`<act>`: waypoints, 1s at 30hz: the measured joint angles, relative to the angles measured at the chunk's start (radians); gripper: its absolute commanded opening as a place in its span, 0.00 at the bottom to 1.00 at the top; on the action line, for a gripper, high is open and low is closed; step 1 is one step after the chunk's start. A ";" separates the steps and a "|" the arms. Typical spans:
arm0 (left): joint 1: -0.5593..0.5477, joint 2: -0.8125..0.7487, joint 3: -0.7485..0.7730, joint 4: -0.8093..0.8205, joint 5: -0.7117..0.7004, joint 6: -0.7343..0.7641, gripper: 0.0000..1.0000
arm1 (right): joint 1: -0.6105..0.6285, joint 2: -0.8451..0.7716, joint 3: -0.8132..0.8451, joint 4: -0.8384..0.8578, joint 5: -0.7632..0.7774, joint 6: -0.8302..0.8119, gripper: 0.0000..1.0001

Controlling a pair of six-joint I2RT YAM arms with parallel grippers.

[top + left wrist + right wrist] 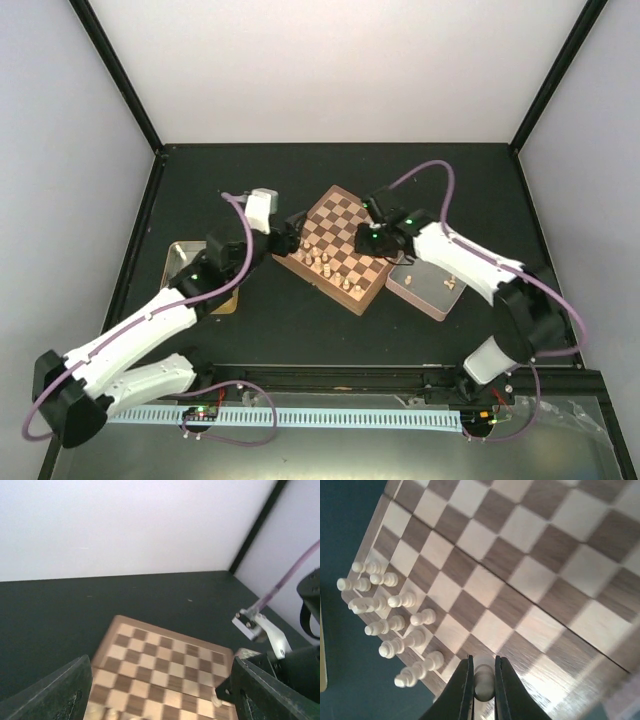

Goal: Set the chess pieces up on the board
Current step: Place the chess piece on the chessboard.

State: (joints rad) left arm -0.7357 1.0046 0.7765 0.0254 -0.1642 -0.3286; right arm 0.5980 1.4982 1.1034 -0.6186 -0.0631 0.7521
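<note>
Pale chess piece [483,680] clamped in right pincer [483,666] above the board [530,575]; left pincer [160,682] gapes empty.

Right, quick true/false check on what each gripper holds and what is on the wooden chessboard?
1. The right gripper is shut on a small pale beige wooden chess piece. True.
2. The left gripper is holding a piece. False: its fingers are spread wide, with nothing between them.
3. Pale beige pieces stand grouped along one edge of the square light-and-dark checked wooden board. True.
4. Dark brown pieces stand on the board. False: only pale ones show on it.
5. The grey rectangular tray lies on the left arm's side of the board. False: it lies on the right arm's side.
</note>
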 measured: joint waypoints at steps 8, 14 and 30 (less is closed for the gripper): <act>0.089 -0.180 -0.013 -0.167 -0.101 0.004 0.82 | 0.113 0.258 0.193 -0.029 0.016 -0.057 0.02; 0.095 -0.288 0.025 -0.280 -0.153 0.068 0.85 | 0.156 0.340 0.258 -0.062 0.039 -0.072 0.02; 0.100 -0.343 0.061 -0.332 -0.180 0.185 0.85 | 0.205 0.433 0.340 -0.134 0.111 -0.073 0.03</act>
State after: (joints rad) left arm -0.6361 0.6613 0.8375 -0.3061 -0.3447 -0.1440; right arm 0.8028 1.9316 1.4433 -0.7525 0.0483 0.6792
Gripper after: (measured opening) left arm 0.850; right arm 0.063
